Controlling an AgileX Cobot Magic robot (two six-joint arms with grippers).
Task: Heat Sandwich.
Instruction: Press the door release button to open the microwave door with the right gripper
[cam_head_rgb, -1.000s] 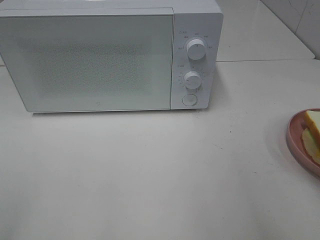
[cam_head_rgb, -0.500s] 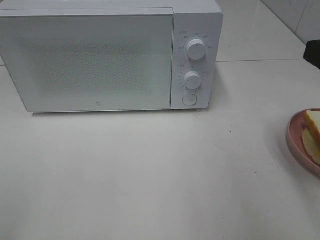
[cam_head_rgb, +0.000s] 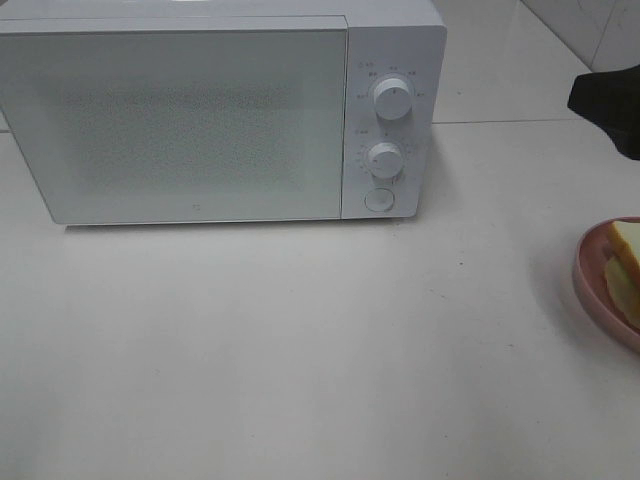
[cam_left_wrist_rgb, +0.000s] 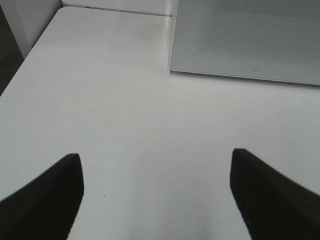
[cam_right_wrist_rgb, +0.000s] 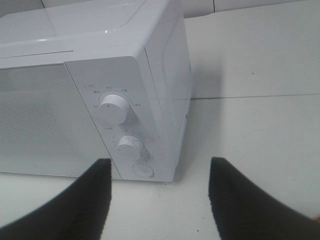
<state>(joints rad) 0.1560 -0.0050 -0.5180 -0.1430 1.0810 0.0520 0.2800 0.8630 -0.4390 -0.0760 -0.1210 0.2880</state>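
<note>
White counter, pink plate — pale yellow-white sandwich, half cropped

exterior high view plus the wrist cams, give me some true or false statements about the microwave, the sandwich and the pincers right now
1. The microwave door is shut. True.
2. The sandwich is inside the microwave. False: it lies on the pink plate at the right edge of the table.
3. The right pincer is open and empty, facing the microwave's control panel. True.
4. The left pincer grips the plate. False: it is open over bare table, holding nothing.
5. The panel has two knobs, upper knob and lower knob, with a round button below. True.
</note>
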